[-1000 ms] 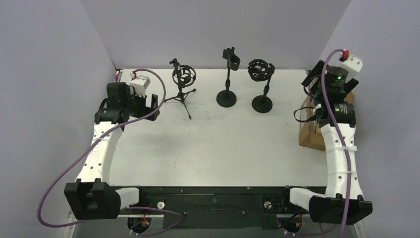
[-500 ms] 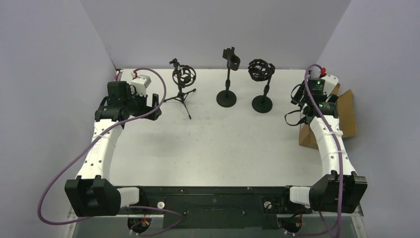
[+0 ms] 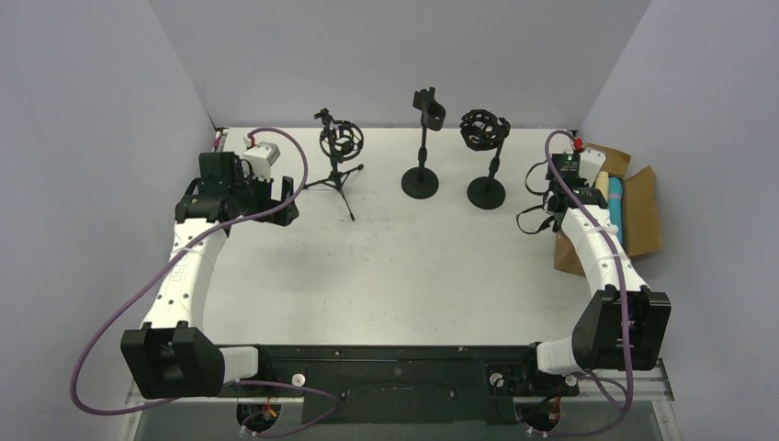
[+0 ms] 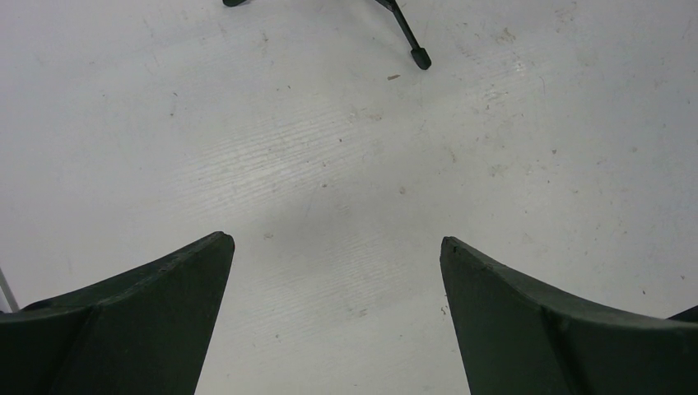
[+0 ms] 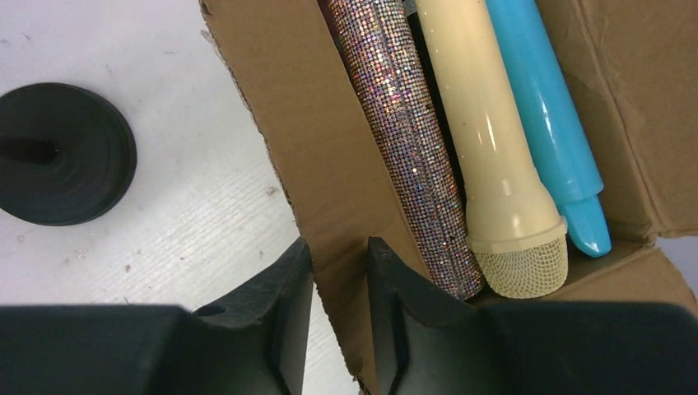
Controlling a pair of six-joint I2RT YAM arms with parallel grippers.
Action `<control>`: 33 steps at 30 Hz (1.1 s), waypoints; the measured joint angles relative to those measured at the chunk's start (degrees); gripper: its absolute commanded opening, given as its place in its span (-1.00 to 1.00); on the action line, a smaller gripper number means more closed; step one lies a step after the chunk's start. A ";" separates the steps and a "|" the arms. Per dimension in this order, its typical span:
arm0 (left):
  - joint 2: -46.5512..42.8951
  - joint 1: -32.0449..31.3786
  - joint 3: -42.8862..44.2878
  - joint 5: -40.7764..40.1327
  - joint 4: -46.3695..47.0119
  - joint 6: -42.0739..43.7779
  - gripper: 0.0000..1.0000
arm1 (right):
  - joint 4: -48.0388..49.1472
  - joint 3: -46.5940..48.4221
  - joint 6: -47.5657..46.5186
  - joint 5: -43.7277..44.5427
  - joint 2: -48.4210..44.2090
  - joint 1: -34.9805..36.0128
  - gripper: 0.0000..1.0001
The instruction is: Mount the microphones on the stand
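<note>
Three microphones lie side by side in an open cardboard box (image 5: 313, 123): a glittery one (image 5: 403, 123), a cream one (image 5: 494, 140) with a mesh head, and a teal one (image 5: 547, 107). In the top view the cream (image 3: 602, 184) and teal (image 3: 615, 207) microphones show in the box (image 3: 638, 216) at the table's right edge. My right gripper (image 5: 337, 245) straddles the box's left flap, its jaws drawn nearly together on the cardboard. No microphone is in it. My left gripper (image 4: 337, 240) hangs open over bare table at the left (image 3: 285, 197). Three black stands stand at the back.
The stands are a tripod with a shock mount (image 3: 342, 142), a round-base stand with a clip (image 3: 428, 108) and a round-base stand with a cage mount (image 3: 485, 129). That last stand's base (image 5: 66, 152) lies just left of the box. A tripod foot (image 4: 420, 56) shows ahead of the left gripper.
The right arm swung from above the box down to its left flap, uncovering the microphones. Its jaws went from wide to nearly together. The left arm stayed still.
</note>
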 measured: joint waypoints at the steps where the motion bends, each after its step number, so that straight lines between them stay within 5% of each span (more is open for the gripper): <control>1: -0.02 0.00 0.00 0.02 -0.07 0.00 0.93 | 0.09 -0.13 -0.22 0.46 0.09 0.37 -0.97; 10: -0.24 0.00 0.15 0.15 -1.75 0.68 0.93 | -0.50 -0.87 -0.55 8.48 -0.72 6.84 -1.00; 19: -3.37 -0.02 0.74 2.38 -3.54 2.29 0.93 | -7.08 -6.75 3.41 3.72 -13.81 16.44 -1.00; 33: -5.09 -0.17 2.03 4.37 -6.58 4.07 0.93 | -16.55 -9.88 23.69 10.21 -20.28 49.09 -1.00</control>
